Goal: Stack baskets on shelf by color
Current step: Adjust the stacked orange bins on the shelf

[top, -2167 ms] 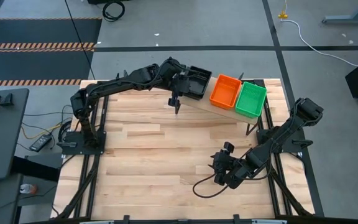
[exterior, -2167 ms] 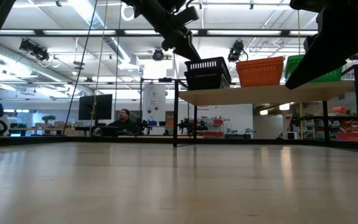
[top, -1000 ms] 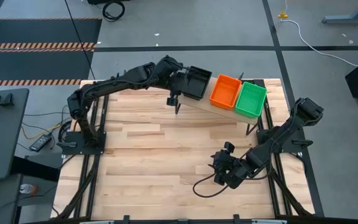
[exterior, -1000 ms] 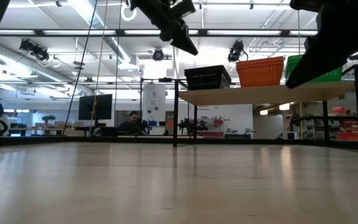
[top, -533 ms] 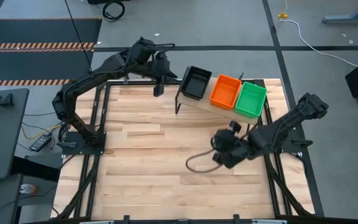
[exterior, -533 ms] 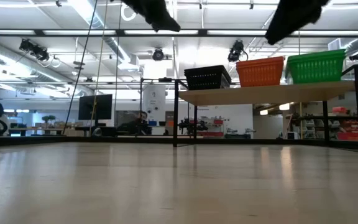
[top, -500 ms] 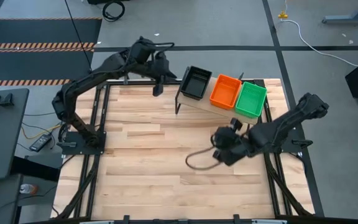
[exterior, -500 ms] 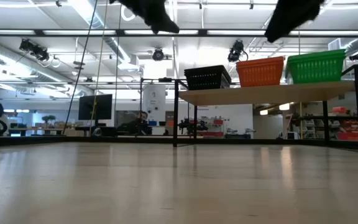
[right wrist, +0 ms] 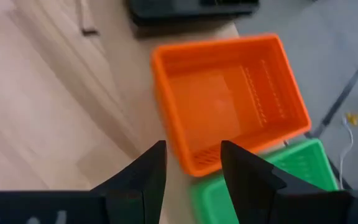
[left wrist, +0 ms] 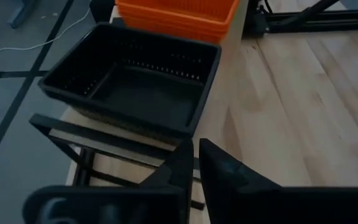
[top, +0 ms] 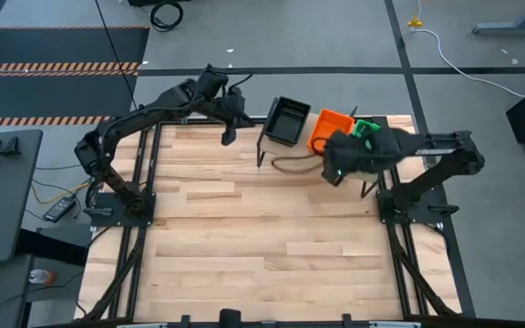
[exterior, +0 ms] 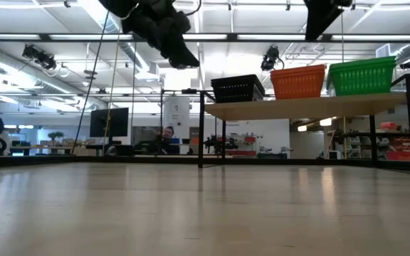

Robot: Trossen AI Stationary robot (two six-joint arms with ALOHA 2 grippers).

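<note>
The shelf (exterior: 305, 107) stands at the table's far edge on thin black legs. On its plank rest a black basket (top: 285, 120), an orange basket (top: 334, 126) and a green basket (top: 366, 128), side by side from left to right. My left gripper (top: 227, 135) is shut and empty, up in the air just left of the black basket (left wrist: 135, 84). My right gripper (right wrist: 191, 165) is open and empty, hovering above the near edge of the orange basket (right wrist: 229, 99). In the high view my right arm covers part of the orange and green baskets.
The slatted wooden tabletop (top: 244, 237) spreads out before the shelf. A dark cable loop (top: 290, 164) hangs from my right arm near the shelf's front edge. People sit at desks in the room behind (exterior: 166, 135).
My left gripper has drawn away from the black basket toward the table's far left. My right arm has swung up from the table's near right toward the far edge and now hangs over the orange basket. The black basket has settled lower; the other baskets have stayed put.
</note>
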